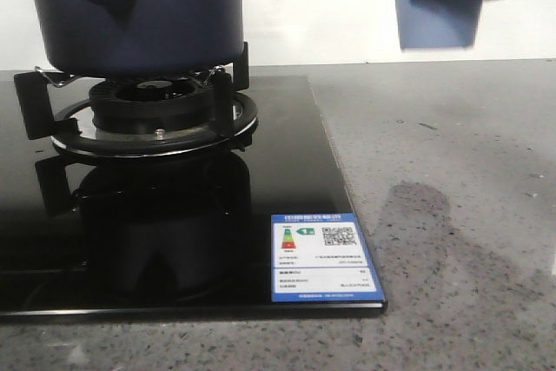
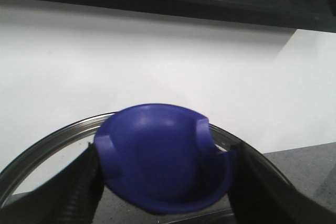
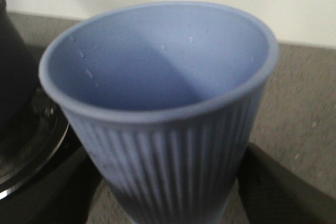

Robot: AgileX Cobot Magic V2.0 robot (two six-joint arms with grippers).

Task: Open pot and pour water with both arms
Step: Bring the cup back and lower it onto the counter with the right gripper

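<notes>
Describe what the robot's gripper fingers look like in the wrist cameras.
In both wrist views the fingers are black and matte. The left gripper shows a ribbed black finger edge; the right gripper shows smooth, blocky black fingers. No cables or markings are visible.

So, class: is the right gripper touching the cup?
Touching. The right wrist view shows the ribbed cup wedged between the right gripper's dark fingers, no gap either side.

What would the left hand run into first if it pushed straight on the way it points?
Likely the plain white wall. The left hand holds the glass lid's blue knob, and nothing else shows ahead, though depth is unclear.
</notes>
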